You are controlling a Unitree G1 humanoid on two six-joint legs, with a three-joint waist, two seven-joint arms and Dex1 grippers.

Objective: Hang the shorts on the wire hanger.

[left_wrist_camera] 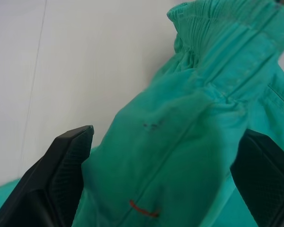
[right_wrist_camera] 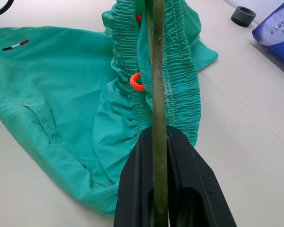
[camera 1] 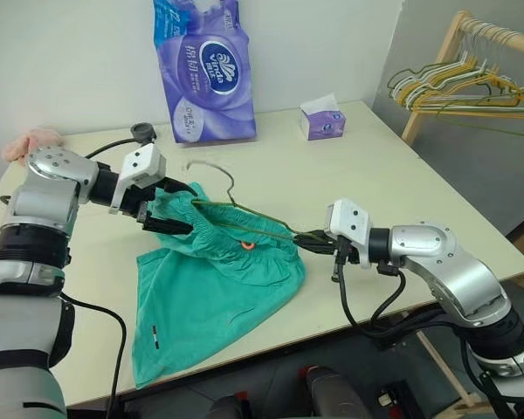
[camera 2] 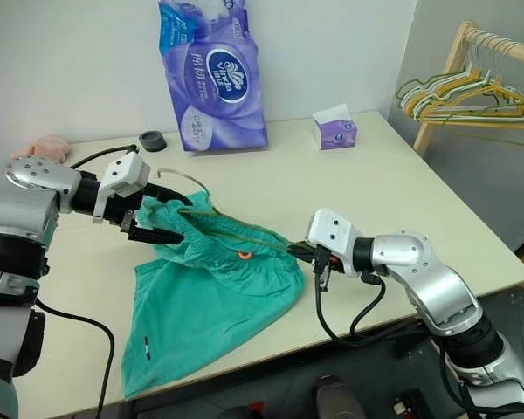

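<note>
Shorts (camera 1: 211, 288) lie on table (camera 1: 402, 175), reaching front edge; left jaws spread around waistband, right jaws clamp wire hanger (camera 1: 244, 209).

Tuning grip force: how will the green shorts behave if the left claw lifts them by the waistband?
The shorts look floppy: the fabric drapes and creases on the table, so the legs would likely sag. Probably light, thin cloth. The gathered waistband bunches between the left claw's open fingers, so it may snag on the hanger.
</note>
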